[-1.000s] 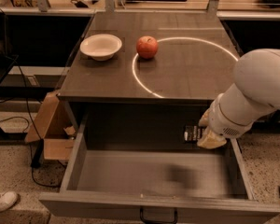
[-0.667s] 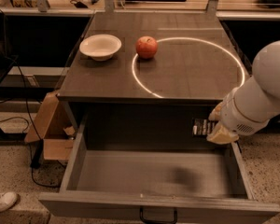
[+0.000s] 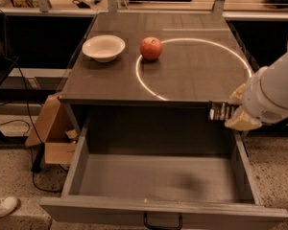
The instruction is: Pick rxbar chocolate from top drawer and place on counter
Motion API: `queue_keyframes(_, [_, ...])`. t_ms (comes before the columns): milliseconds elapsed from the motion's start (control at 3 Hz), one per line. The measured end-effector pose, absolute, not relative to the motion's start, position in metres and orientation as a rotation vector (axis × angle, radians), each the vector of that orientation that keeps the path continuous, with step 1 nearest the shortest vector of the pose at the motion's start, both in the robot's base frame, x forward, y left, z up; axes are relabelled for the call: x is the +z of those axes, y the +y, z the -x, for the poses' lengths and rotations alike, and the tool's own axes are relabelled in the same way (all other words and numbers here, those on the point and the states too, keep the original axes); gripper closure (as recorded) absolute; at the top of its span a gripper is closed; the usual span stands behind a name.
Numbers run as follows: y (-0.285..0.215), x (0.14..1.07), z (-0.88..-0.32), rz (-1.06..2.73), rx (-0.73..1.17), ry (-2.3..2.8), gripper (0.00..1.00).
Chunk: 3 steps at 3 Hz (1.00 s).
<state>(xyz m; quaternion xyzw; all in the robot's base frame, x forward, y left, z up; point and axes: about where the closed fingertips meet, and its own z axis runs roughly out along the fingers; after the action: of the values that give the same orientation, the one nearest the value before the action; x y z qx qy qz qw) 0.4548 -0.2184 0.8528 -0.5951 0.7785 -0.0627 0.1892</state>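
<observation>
- The gripper [image 3: 235,108] hangs at the counter's front edge, close to its right front corner, with its two pale fingers [image 3: 238,93] clamped on the rxbar chocolate [image 3: 220,111].
- The rxbar chocolate is a small, flat black wrapper crossed by rows of white lettering. It juts left from the fingers, just in front of the counter's front edge and clear of any surface.
- The robot's white arm [image 3: 273,92] reaches in from beyond the counter's right side.
- The counter [image 3: 197,71] is a dark grey-brown rectangular top, marked by a thin bright ring of light [image 3: 138,75] on its right half.
- A red apple [image 3: 151,48] sits on the counter at the ring's left rim, touching the line of light.
- A pale bowl [image 3: 103,47] stands near the counter's left edge, just beside the apple.
- The top drawer [image 3: 81,150] is pulled out below the counter's front edge, a wide, shallow grey box with a dark handle [image 3: 162,222] on its front panel.
- A cardboard box [image 3: 53,128] rests on the floor under the counter's left front corner, and a white shoe [image 3: 2,206] lies farther out from that corner.
</observation>
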Motion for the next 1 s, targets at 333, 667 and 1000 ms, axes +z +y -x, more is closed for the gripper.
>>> queue_keyframes(333, [-0.188, 0.884, -0.511, 1.659, -0.208, 2.130, 1.00])
queue_keyframes(667, [-0.188, 0.884, -0.511, 1.659, -0.208, 2.130, 1.00])
queue_keyframes(1000, [-0.179, 0.894, -0.545, 1.683, -0.187, 2.097, 1.00])
